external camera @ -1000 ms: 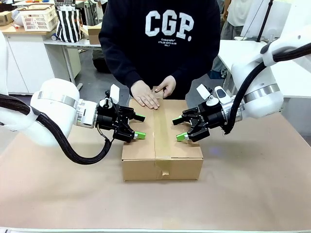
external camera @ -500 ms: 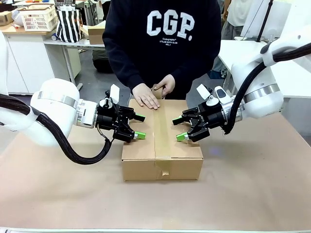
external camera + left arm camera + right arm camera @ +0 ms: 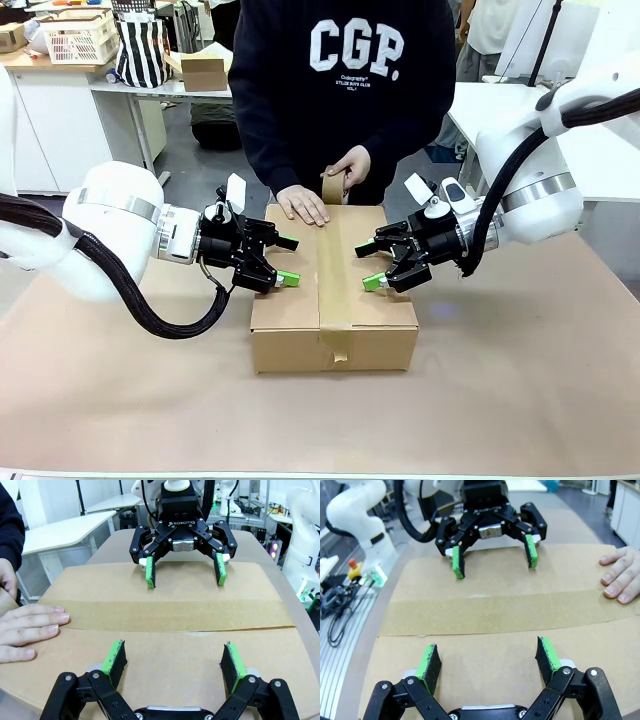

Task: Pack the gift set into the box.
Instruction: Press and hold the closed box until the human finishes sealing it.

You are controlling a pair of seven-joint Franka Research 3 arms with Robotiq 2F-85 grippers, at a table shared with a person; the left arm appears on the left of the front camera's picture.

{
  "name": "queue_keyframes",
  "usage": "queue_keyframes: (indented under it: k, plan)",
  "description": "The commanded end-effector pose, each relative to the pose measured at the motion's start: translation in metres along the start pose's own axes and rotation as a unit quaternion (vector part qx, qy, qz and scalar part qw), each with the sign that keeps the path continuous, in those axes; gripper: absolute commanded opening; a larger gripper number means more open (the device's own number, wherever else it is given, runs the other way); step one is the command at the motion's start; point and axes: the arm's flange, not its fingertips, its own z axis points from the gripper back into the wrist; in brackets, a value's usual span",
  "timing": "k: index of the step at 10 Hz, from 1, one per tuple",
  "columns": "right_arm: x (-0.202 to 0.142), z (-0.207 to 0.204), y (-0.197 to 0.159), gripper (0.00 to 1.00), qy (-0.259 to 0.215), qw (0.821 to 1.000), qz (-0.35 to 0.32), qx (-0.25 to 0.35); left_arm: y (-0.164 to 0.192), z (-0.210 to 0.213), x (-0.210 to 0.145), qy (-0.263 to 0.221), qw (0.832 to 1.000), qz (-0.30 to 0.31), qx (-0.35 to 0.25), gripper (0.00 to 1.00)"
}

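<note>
— Front view first: where did you have the box (image 3: 334, 300)?

— Your box sat closed in the middle of the counter (image 3: 520, 400), flaps down, with a strip of brown tape (image 3: 334, 275) running along the centre seam and folding over the near face. The person stood at the far side, one hand (image 3: 302, 204) pressed flat on the far edge of the lid and the other hand (image 3: 349, 168) holding a roll of tape (image 3: 332, 185) just above that edge.

— And your left gripper?

— Your left gripper (image 3: 286, 260) came in from the left side of the box with its jaws spread wide and nothing between them. From the left wrist view, the green pads (image 3: 115, 656) stood well apart over the near flap. I could not tell whether they touched the cardboard or sat just above it.

— The right one?

— Your right gripper (image 3: 372, 266) mirrored it from the right side, jaws equally wide and empty. In the right wrist view its pads (image 3: 429, 661) sat over its own flap, the taped seam lay between the two grippers, and the left gripper faced it across the lid. The person's fingertips (image 3: 615, 591) rested on the lid at the picture's right edge, well apart from both grippers.
</note>
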Motion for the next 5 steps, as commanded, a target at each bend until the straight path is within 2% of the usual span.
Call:
queue_keyframes:
  k: [1,5]
  plan:
    - [-0.0014,-0.0008,0.0000,1.00,0.001,1.000,-0.002,-0.001,-0.0013,-0.0005,-0.0022,-0.001,1.000,0.000,-0.002,1.00]
    - [-0.0014,-0.0008,0.0000,1.00,0.001,1.000,-0.002,-0.001,-0.0013,-0.0005,-0.0022,-0.001,1.000,0.000,-0.002,1.00]
